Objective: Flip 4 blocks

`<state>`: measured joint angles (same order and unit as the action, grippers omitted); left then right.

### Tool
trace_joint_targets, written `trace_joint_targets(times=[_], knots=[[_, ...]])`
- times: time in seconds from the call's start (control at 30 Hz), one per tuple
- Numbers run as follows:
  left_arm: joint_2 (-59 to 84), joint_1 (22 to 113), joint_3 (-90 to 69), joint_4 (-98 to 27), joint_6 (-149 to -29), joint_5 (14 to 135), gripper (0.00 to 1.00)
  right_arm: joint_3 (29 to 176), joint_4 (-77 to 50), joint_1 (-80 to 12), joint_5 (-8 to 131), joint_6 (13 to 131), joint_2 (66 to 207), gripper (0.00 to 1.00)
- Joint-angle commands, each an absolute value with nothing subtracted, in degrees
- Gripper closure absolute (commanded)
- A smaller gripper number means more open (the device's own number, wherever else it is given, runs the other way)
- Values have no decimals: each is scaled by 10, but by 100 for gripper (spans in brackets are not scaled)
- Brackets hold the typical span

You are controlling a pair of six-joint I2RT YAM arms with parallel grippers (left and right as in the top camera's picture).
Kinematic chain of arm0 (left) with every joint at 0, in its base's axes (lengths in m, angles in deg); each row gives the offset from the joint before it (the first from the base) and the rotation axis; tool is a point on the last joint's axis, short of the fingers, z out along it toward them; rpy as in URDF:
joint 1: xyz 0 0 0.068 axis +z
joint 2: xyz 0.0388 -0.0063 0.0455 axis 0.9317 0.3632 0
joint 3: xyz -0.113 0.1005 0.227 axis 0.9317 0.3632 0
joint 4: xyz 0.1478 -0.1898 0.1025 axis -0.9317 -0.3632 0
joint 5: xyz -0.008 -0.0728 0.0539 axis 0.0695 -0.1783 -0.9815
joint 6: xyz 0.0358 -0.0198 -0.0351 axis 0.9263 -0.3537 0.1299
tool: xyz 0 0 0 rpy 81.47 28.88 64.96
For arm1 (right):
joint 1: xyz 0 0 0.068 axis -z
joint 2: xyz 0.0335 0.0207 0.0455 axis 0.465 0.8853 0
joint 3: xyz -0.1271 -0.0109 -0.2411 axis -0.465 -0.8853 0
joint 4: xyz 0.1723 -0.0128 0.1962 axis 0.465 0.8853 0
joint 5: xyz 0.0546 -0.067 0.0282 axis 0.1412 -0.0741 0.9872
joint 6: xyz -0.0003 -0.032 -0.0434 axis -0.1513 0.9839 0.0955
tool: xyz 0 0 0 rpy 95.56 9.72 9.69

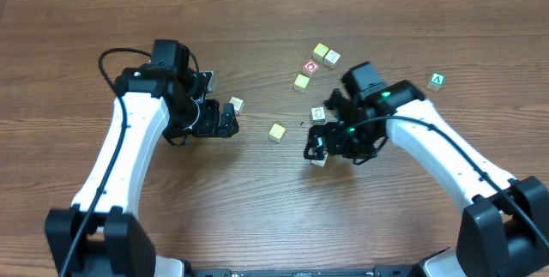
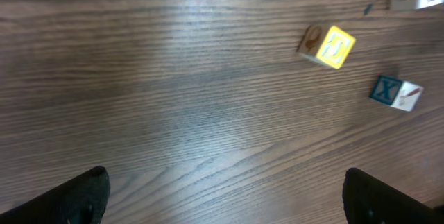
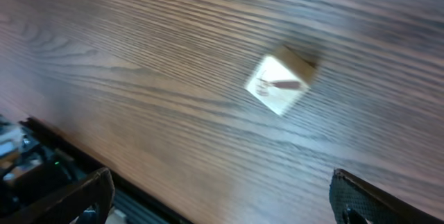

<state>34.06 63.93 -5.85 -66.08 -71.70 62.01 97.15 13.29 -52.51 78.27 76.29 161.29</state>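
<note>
- The left gripper (image 1: 229, 121) is wide open and holds nothing.
- In the left wrist view, its two black fingers (image 2: 83, 196) sit far apart at the bottom corners. Only the bare table (image 2: 173, 113) is between them.
- A small cream block (image 1: 236, 104) sits just beside the left gripper, toward the far edge of the table.
- The pale yellow block (image 1: 276, 131) sits on the table between the two grippers, apart from both.
- The right gripper (image 1: 312, 145) is wide open too and grips nothing.
- In the right wrist view, a block with a red mark (image 3: 279, 84) lies on the wood ahead of the gripper and does not touch it. It looks a bit blurry.
- From above, a white block (image 1: 318, 114) sits near the right gripper on its far side.
- A second white block (image 1: 318, 159) sits right at the right gripper's tip. I cannot tell if they touch.
- Three pale cubes (image 1: 321, 51) sit near the far side of the table. Two of them touch and the third is close by.
- A cube with a red ring (image 1: 311, 68) sits among those three.
- A green cube (image 1: 437, 81) with a white letter sits off to the right, well apart from the rest.
</note>
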Motion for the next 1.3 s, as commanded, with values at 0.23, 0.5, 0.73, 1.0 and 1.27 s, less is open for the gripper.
trace_joint_targets(times=[0.23, 0.5, 0.73, 1.0, 1.27], knots=[[376, 642, -70, -635, -758, 638, 0, 979, 100, -541, 710, 630, 1605, 0], [376, 642, -70, -603, -770, 639, 0, 918, 56, -544, 659, 424, 1605, 20], [376, 642, -70, -603, -770, 638, 0, 842, -22, -544, 665, 363, 1605, 24], [376, 642, -70, -589, -773, 638, 0, 831, -81, -552, 656, 394, 1605, 15], [376, 642, -70, -590, -774, 638, 0, 831, -127, -576, 652, 389, 1624, 27]])
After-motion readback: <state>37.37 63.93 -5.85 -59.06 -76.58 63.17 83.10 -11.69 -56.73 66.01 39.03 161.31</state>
